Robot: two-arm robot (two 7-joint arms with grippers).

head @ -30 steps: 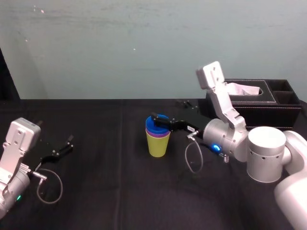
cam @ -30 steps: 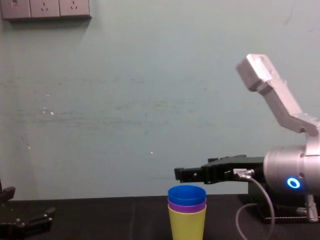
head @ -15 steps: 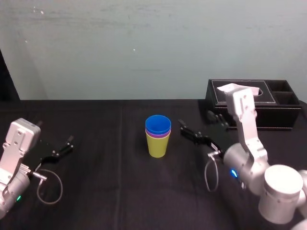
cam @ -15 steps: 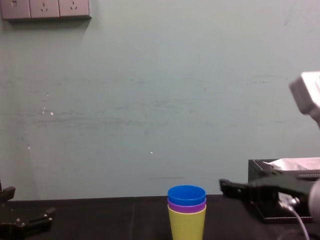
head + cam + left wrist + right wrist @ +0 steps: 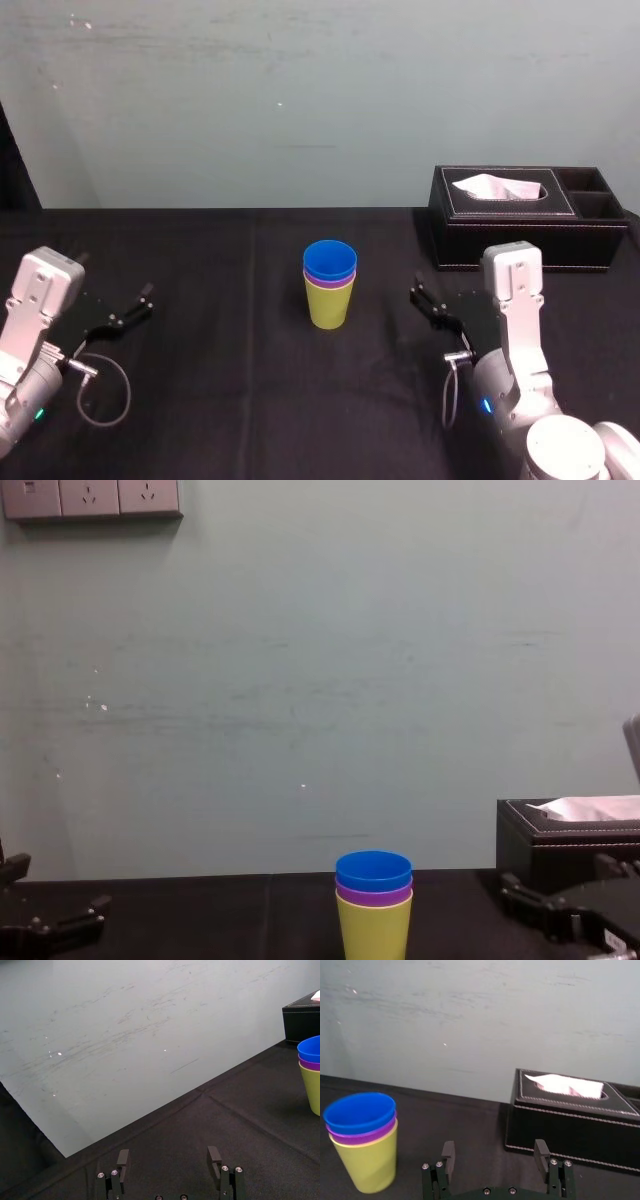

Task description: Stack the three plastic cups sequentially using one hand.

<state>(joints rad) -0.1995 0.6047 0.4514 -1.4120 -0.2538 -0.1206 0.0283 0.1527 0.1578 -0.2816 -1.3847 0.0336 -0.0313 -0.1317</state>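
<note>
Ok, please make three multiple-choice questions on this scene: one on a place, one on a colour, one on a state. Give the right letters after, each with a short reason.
1. Seen from the robot, where does the tissue box stand?
A) right of the cups, near the wall
B) left of the cups
C) in front of the cups

2. Which cup is on top of the stack?
A) yellow
B) purple
C) blue

3. What is the state of the right gripper?
A) open, holding nothing
B) shut on a cup
C) shut on a tissue

1 A: it stands far right by the wall.
2 C: the blue cup sits in the purple cup, which sits in the yellow cup.
3 A: its fingers stand apart, nothing between them; the left gripper, parked at the left, is open too.
</note>
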